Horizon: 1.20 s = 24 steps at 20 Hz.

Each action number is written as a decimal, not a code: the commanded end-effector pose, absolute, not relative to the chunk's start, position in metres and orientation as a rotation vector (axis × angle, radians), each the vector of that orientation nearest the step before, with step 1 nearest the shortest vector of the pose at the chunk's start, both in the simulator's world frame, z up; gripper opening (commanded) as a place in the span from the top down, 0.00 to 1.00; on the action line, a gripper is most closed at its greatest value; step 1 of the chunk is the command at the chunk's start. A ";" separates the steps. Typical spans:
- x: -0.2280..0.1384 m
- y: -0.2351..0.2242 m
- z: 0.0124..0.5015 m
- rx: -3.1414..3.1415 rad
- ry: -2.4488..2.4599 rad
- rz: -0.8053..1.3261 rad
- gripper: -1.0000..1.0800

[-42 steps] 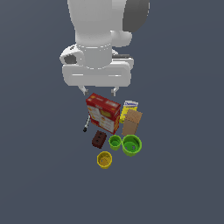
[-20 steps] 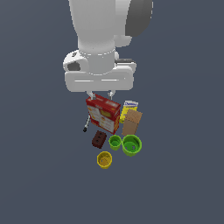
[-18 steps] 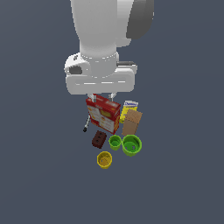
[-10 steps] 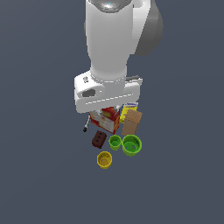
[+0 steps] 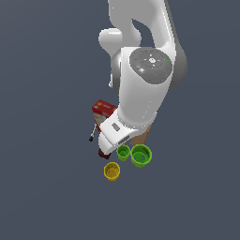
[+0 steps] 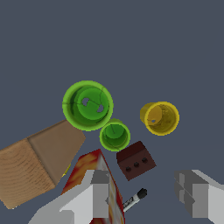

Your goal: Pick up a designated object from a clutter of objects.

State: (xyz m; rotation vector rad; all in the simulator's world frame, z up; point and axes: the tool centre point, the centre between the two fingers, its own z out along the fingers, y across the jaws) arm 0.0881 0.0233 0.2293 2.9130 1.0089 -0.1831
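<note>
The largest lime-green cup (image 5: 141, 155) (image 6: 88, 105) stands upright, open side up, at the front of the clutter. A smaller green cup (image 5: 123, 152) (image 6: 114, 135) touches it on the side. A yellow cup (image 5: 111, 171) (image 6: 161, 117) stands apart. The red box (image 5: 104, 109) (image 6: 95, 175), tan box (image 5: 141, 136) (image 6: 37, 164), brown block (image 6: 135, 160) and thin white marker (image 5: 92, 133) (image 6: 134, 199) lie behind. My gripper (image 6: 146, 197) is open and empty, above the red box and brown block; in the exterior view the arm hides its fingers.
The arm's white body (image 5: 140, 89) covers much of the heap in the exterior view. The objects rest on a plain dark grey floor (image 5: 47, 187).
The arm has swung forward and down over the heap, now covering the boxes. The objects have not moved.
</note>
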 end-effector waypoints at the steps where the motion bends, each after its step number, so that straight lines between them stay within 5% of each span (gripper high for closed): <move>1: 0.097 0.033 0.212 2.860 1.142 -0.218 0.38; 24: 0.125 0.089 0.101 2.494 1.831 -0.400 0.38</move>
